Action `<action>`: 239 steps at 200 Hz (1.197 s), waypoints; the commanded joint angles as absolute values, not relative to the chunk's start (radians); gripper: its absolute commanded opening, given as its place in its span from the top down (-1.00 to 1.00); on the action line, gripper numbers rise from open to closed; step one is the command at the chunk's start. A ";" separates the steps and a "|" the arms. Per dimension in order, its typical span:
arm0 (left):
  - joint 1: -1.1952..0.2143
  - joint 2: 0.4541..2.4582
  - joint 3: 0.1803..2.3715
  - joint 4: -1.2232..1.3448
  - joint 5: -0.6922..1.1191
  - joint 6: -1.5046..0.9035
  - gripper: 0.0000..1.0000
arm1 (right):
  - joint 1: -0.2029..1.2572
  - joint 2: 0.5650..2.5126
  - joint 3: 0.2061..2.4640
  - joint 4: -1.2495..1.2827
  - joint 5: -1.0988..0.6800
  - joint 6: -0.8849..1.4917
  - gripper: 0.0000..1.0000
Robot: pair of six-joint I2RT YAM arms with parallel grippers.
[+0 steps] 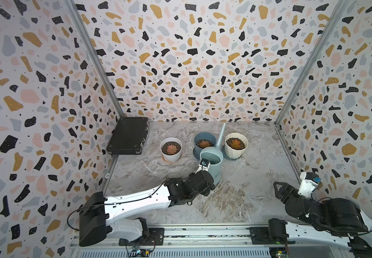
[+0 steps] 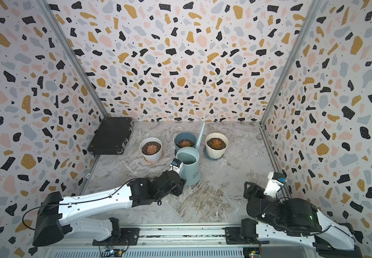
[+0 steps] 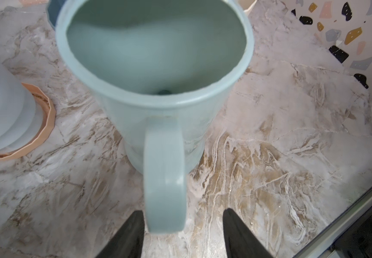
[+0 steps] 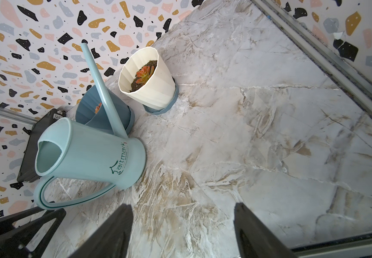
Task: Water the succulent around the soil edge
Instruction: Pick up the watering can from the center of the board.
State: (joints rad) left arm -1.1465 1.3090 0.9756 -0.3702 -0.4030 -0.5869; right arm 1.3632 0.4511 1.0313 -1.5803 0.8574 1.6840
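Your left gripper [image 3: 181, 234] has its jaws parted around the watering can [image 3: 156, 73] handle [image 3: 165, 178], unclamped, ready to grip; right gripper [image 4: 182, 232] waits wide, empty.

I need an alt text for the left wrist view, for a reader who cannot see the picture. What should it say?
A light blue watering can stands upright on the marble table, seen from above with its handle between the open left gripper fingers, which are not yet closed on it. A white pot on a peach saucer stands beside the can.
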 commanded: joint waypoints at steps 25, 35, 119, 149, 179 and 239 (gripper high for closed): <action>-1.131 1.360 1.009 -0.328 -0.426 -0.572 0.11 | 1.361 0.451 1.039 -1.805 0.882 1.684 -0.51; -1.125 1.366 1.012 -0.328 -0.430 -0.570 0.20 | 1.361 0.449 1.039 -1.804 0.882 1.683 -0.51; -1.107 1.292 1.040 -0.416 -0.450 -0.473 1.00 | 1.361 0.441 1.062 -1.805 0.894 1.639 -0.48; -1.074 1.194 1.097 -0.605 -0.428 -0.391 1.00 | 1.361 0.466 1.099 -1.805 0.901 1.547 -0.48; -1.043 1.126 1.196 -0.870 -0.411 -0.346 1.00 | 1.359 0.502 1.153 -1.805 0.923 1.420 -0.49; -0.958 1.058 1.450 -1.351 -0.462 -0.338 1.00 | 1.361 0.519 1.208 -1.805 0.937 1.250 -0.50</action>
